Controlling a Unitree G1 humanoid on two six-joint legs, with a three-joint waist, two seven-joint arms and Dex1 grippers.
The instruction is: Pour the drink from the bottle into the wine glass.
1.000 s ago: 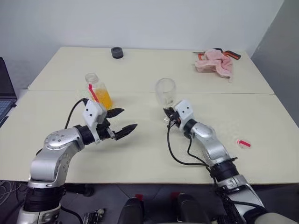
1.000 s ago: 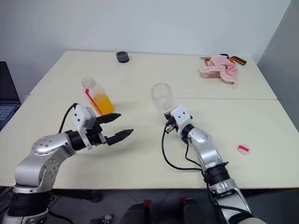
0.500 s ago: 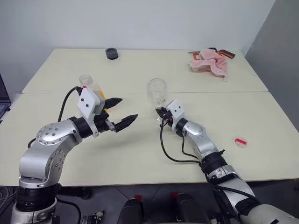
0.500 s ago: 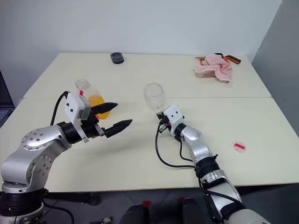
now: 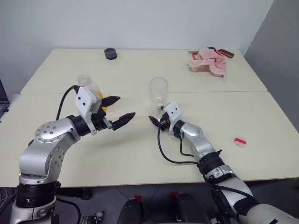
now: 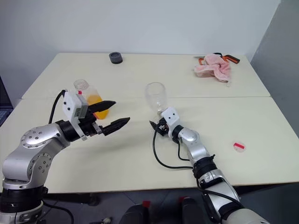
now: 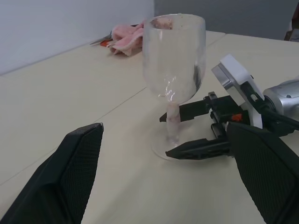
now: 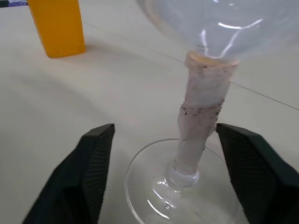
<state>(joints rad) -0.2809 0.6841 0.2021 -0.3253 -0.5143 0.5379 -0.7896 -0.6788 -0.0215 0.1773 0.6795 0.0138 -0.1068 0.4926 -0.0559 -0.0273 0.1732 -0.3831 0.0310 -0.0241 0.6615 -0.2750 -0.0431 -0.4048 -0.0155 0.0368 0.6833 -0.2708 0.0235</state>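
Note:
The wine glass (image 5: 159,90) stands upright and empty at the middle of the table; pale tape wraps its stem (image 8: 203,112). My right gripper (image 5: 155,122) is open, low at the table, with one finger on each side of the stem and neither touching it. The bottle (image 5: 89,88) stands left of the glass with no cap on, and the orange drink (image 8: 58,28) fills its lower part. My left gripper (image 5: 127,106) is open and empty. It hovers in front of the bottle, between it and the glass, pointing toward the glass (image 7: 174,56).
A pink cloth (image 5: 208,62) lies on a tool with orange handles at the back right. A black round object (image 5: 110,53) sits at the far edge. A small red-and-white round piece (image 5: 240,141) lies right of my right arm. A seam crosses the table behind the glass.
My right gripper was shut at the glass's stem and has opened; the glass stays standing. The left gripper stays open, about where it was. The camera view has shifted.

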